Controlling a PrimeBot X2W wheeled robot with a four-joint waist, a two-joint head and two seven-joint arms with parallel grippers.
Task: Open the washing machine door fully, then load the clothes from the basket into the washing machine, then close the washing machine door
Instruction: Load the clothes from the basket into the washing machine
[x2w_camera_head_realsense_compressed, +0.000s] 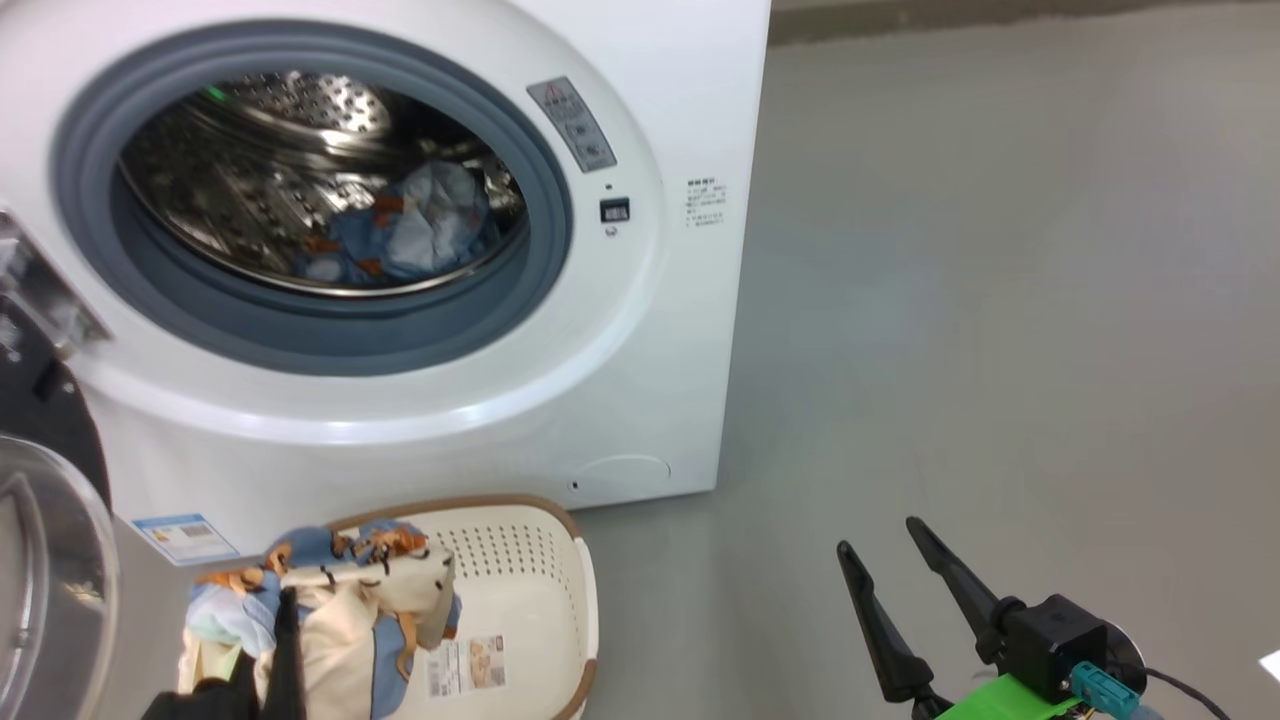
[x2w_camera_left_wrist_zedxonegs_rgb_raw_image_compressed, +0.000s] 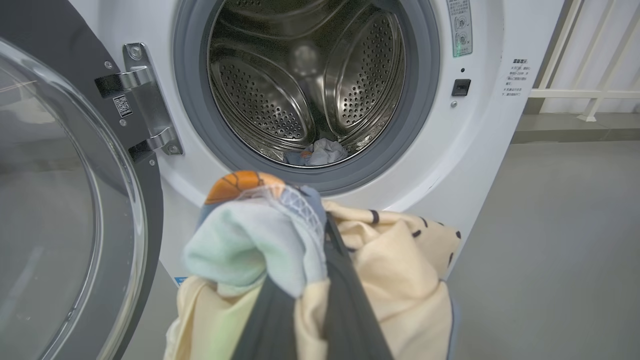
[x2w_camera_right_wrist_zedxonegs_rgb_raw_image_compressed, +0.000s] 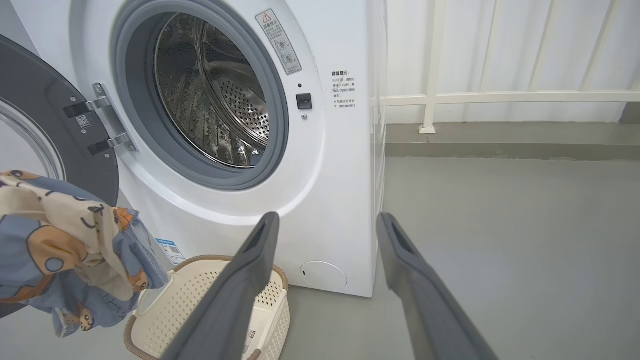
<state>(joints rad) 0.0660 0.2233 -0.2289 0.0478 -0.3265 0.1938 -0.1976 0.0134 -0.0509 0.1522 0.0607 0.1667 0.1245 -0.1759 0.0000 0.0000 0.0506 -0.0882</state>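
Observation:
The washing machine (x2w_camera_head_realsense_compressed: 640, 300) stands with its door (x2w_camera_head_realsense_compressed: 50, 560) swung wide open to the left, glass bowl facing out. My left gripper (x2w_camera_head_realsense_compressed: 287, 612) is shut on a bundle of clothes (x2w_camera_head_realsense_compressed: 340, 610), cream and light blue with orange prints, held up over the left part of the basket (x2w_camera_head_realsense_compressed: 540, 560). In the left wrist view the held clothes (x2w_camera_left_wrist_zedxonegs_rgb_raw_image_compressed: 400, 270) hang just below and in front of the drum opening. More clothes (x2w_camera_head_realsense_compressed: 420, 230) lie inside the steel drum. My right gripper (x2w_camera_head_realsense_compressed: 878, 535) hovers open and holds nothing over the floor, to the right of the basket.
Bare grey floor (x2w_camera_head_realsense_compressed: 1000, 300) stretches to the right of the machine. A white railing (x2w_camera_right_wrist_zedxonegs_rgb_raw_image_compressed: 500, 95) runs along the wall behind. The open door (x2w_camera_right_wrist_zedxonegs_rgb_raw_image_compressed: 40, 115) and its steel hinge (x2w_camera_left_wrist_zedxonegs_rgb_raw_image_compressed: 145, 100) stand to the left of the drum opening. A round filter cover (x2w_camera_head_realsense_compressed: 620, 470) sits low on the machine's front.

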